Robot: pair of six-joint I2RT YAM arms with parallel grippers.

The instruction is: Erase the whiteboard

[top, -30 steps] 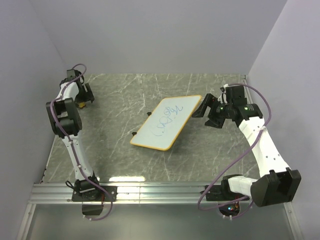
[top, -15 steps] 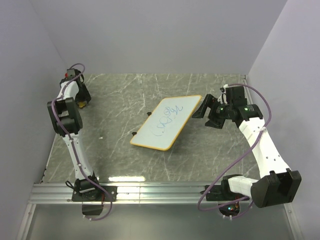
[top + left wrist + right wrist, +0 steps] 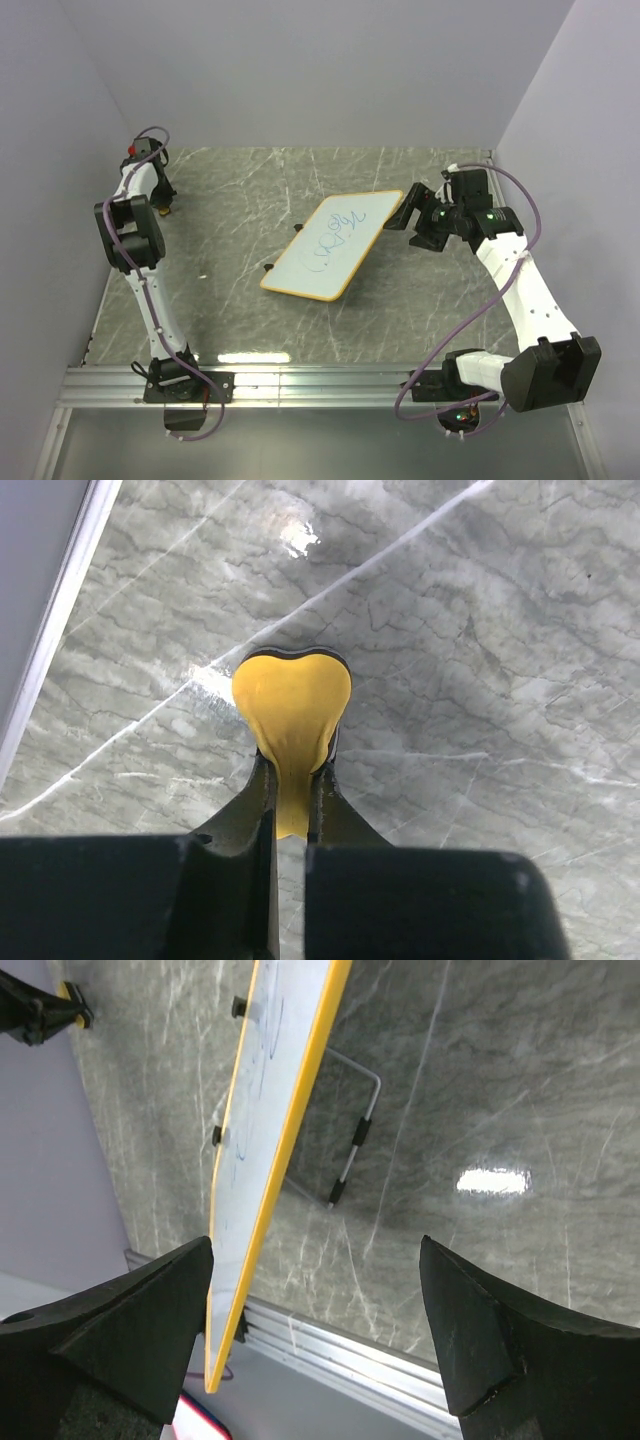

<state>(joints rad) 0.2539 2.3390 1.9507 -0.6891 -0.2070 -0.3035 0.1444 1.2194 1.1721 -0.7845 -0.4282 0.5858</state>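
Near the middle of the tabletop [image 3: 240,270] the whiteboard [image 3: 335,247] leans tilted on its wire stand [image 3: 360,1132], with blue scribbles [image 3: 335,238] on its face. Well apart from the whiteboard, off to its far left, the left fingers [image 3: 252,815] pinch a small yellow eraser [image 3: 292,705]. Just beside the whiteboard's right edge, the right fingers [image 3: 120,1330] stand wide, holding nothing.
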